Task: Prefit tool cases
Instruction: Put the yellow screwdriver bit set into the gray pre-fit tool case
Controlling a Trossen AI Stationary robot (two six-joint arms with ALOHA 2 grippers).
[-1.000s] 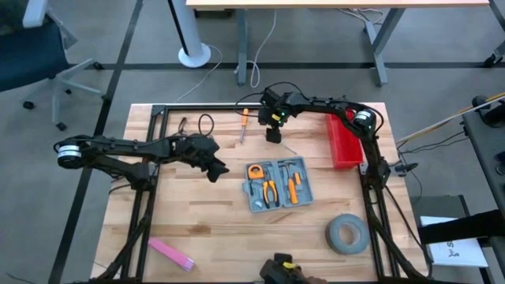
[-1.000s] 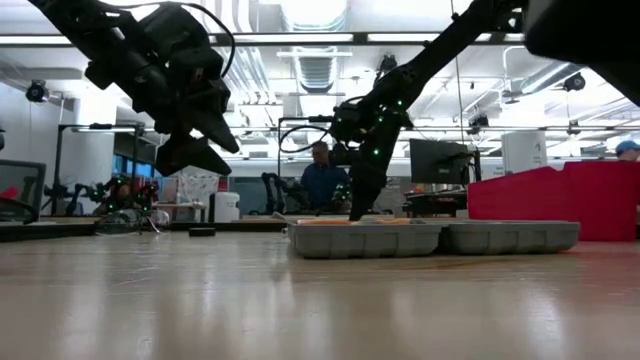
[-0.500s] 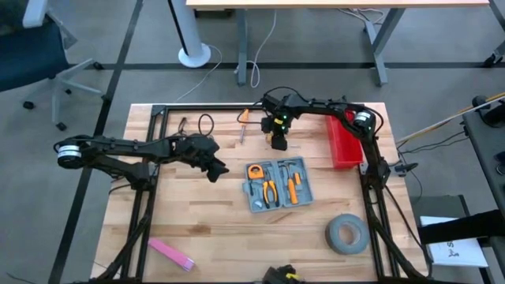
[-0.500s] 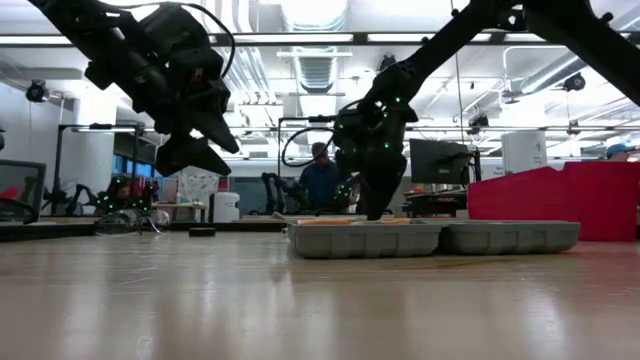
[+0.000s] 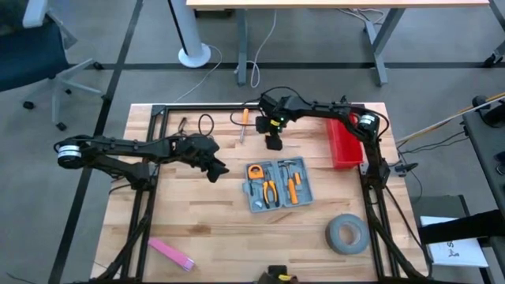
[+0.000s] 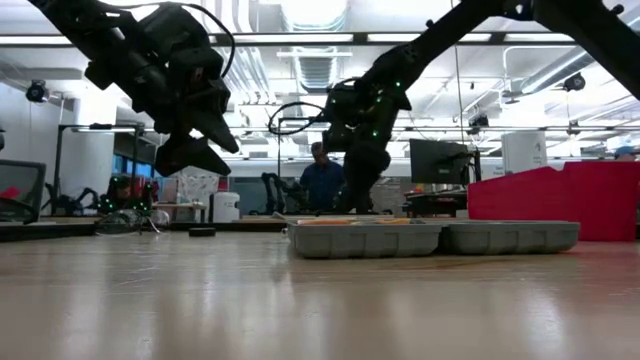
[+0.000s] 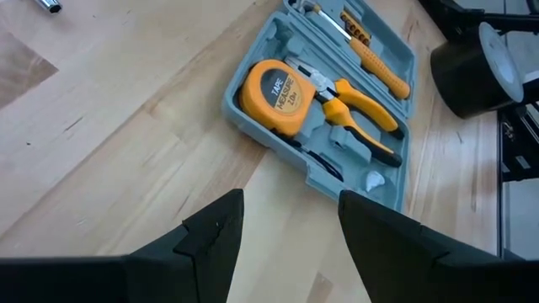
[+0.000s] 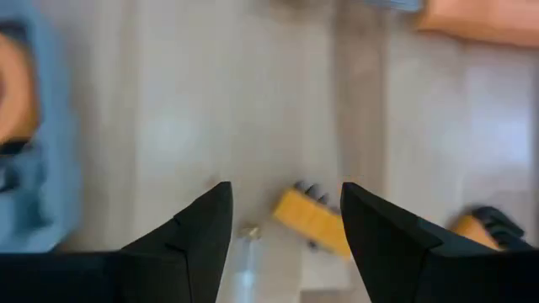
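The blue-grey tool case [image 5: 276,184] lies open and flat on the wooden table. It holds an orange tape measure [image 7: 274,93], orange-handled pliers [image 7: 362,109] and other tools in its recesses. My left gripper [image 5: 217,168] hangs open above the wood just left of the case, pointing at it [image 7: 290,227]. My right gripper [image 5: 274,142] is open in the air beyond the case's far edge, pointing down [image 6: 350,195]. In the blurred right wrist view its fingers [image 8: 286,223] frame bare wood and a small yellow-orange piece [image 8: 313,220].
A red bin [image 5: 343,142] stands at the table's right, far side. A grey tape roll [image 5: 347,234] lies near the right front. An orange-handled screwdriver [image 5: 243,122] and a black cable [image 5: 201,122] lie at the far side, and a pink bar [image 5: 171,254] at the near left.
My right gripper has swung above the table's far part, first a little toward the case, then back toward the table's left while rising slightly. It stays open. The case and my left gripper have kept still.
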